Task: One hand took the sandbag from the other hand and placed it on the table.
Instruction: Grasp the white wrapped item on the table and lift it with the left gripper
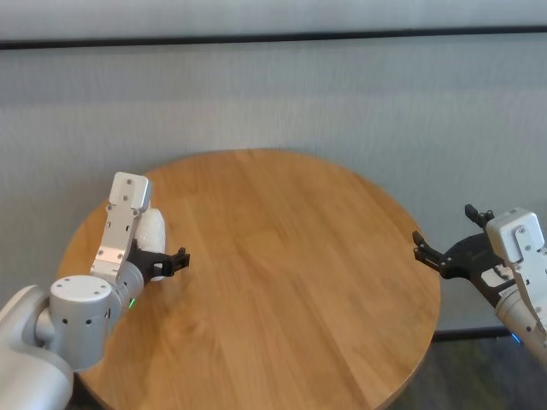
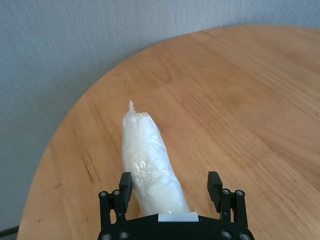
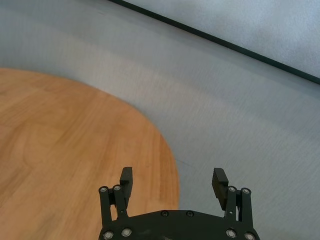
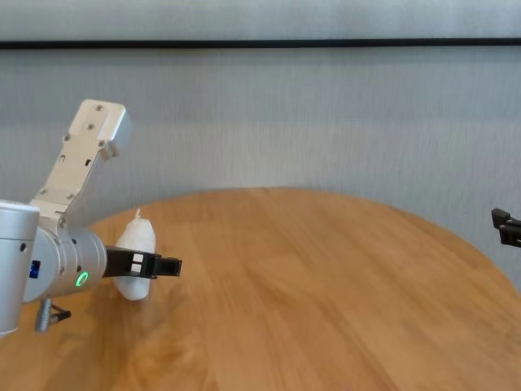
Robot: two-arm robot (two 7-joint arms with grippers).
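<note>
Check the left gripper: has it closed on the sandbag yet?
No, open. In the left wrist view the left gripper straddles the sandbag, which lies on the table; the far finger stands clear of it.

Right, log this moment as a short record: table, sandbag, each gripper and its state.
table: round wood-grain top
sandbag: white pouch in clear plastic, lying on the table at the robot's left, twisted tip pointing away from the left wrist
left gripper: open, its fingers on either side of the sandbag's near end, not closed on it
right gripper: open and holding nothing, at the table's right edge
handover: not yet begun, grippers far apart
</note>
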